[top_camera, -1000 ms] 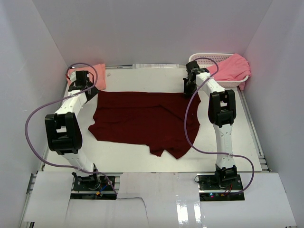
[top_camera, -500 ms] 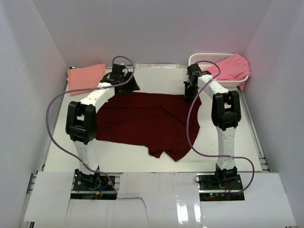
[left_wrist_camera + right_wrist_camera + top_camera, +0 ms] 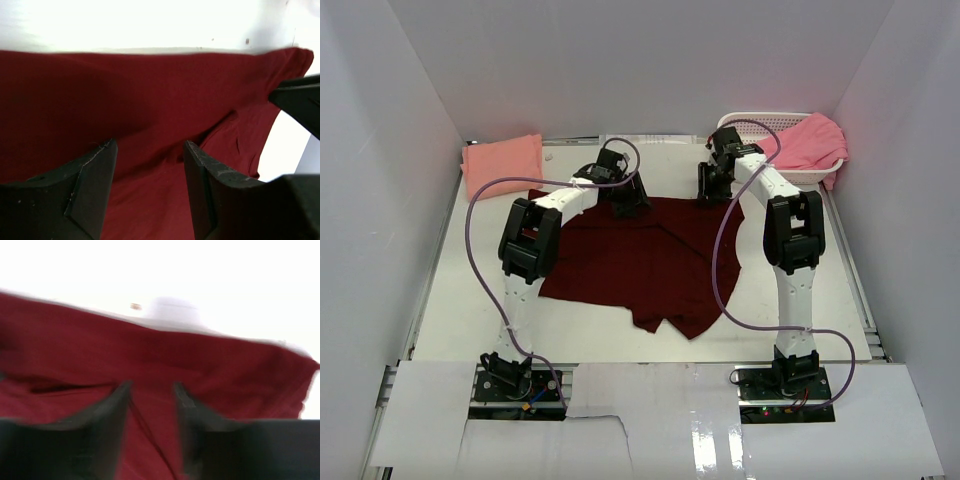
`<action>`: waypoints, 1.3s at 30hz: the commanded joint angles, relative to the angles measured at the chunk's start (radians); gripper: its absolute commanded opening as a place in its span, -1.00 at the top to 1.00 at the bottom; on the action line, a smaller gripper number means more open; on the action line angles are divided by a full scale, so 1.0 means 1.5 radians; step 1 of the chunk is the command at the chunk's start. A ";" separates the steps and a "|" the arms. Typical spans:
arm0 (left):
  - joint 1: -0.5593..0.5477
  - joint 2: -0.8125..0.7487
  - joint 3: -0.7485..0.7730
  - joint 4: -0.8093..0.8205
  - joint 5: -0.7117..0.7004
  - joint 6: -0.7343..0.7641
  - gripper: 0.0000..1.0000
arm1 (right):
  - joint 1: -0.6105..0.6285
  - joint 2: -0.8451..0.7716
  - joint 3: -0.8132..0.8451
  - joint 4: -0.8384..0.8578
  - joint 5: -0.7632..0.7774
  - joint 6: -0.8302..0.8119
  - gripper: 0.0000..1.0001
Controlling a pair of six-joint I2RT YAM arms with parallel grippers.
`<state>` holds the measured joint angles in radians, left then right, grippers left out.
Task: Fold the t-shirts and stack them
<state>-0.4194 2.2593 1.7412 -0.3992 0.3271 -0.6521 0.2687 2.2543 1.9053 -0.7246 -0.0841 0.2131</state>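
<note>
Dark maroon cloth t-shirt [image 3: 630,265] lies mostly flat in the middle of the white table [image 3: 460,300], creased, with a lumpy fold at its near edge. Its far edge runs straight across between the two arms.

Left gripper [image 3: 628,200] sits over the far edge of the maroon shirt, left of centre. In the left wrist view, the left gripper [image 3: 150,145] has its fingers [image 3: 92,170] spread moderately wide. Maroon cloth [image 3: 150,100] fills the gap behind them, and nothing looks pinched.

Right gripper [image 3: 708,188] is at the shirt's far right corner. The right wrist view is motion-blurred. The right gripper [image 3: 151,386] shows a clear but narrower gap, with its fingers [image 3: 112,405] apart over the maroon cloth [image 3: 150,355]. No visible grip.

Salmon-peach cloth t-shirt [image 3: 502,162] is folded flat at the far left corner of the table, well apart from the maroon one.

Brighter pink cloth t-shirt [image 3: 810,142] is bunched in the white plastic lattice basket [image 3: 750,122] at the far right corner, spilling over its right rim.

Purple cables [image 3: 470,235] loop off both arms.
</note>
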 commanded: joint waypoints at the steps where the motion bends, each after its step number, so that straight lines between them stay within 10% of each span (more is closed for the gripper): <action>1: -0.016 -0.008 0.027 0.019 0.033 -0.018 -0.32 | 0.001 -0.003 0.018 0.003 -0.109 -0.014 -0.05; 39: -0.039 0.047 0.040 0.014 0.044 -0.056 -0.33 | 0.010 -0.035 -0.106 0.082 -0.265 -0.025 0.20</action>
<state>-0.4774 2.3249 1.8030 -0.3653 0.3866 -0.7345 0.2741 2.2311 1.7351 -0.6010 -0.4595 0.1856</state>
